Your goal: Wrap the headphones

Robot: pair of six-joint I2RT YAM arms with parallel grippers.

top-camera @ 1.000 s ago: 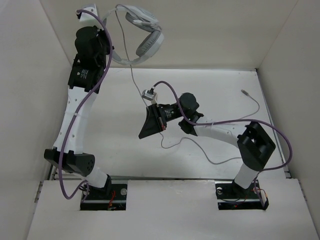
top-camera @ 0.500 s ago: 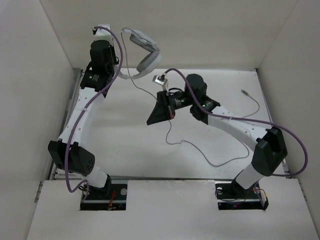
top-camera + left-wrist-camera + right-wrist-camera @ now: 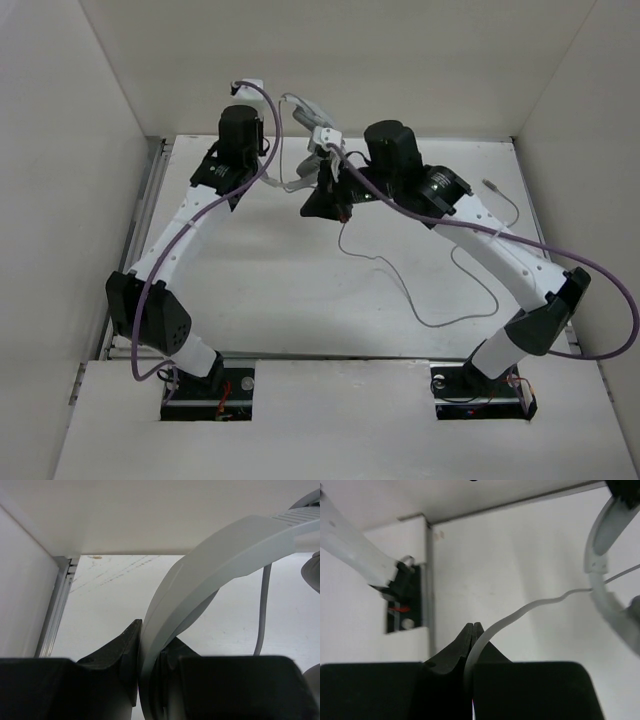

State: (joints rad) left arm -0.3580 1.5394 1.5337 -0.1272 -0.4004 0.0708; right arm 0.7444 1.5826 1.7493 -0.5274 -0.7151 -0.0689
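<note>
Now we hold the headphones (image 3: pixel 592 550) above the desk (image 3: pixel 250 290): left gripper (image 3: pixel 151 642) jaws clamped on the headband (image 3: pixel 225 555) as an anchor, right gripper (image 3: pixel 471 630) jaws pinched on the cable (image 3: pixel 520 612), ready for winding

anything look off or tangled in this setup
Nothing looks damaged. The one untidy thing is the cable: pinched in the right fingers, its slack sprawls in loose loops over the table to the plug at the right. The left fingers grip the headband.
</note>
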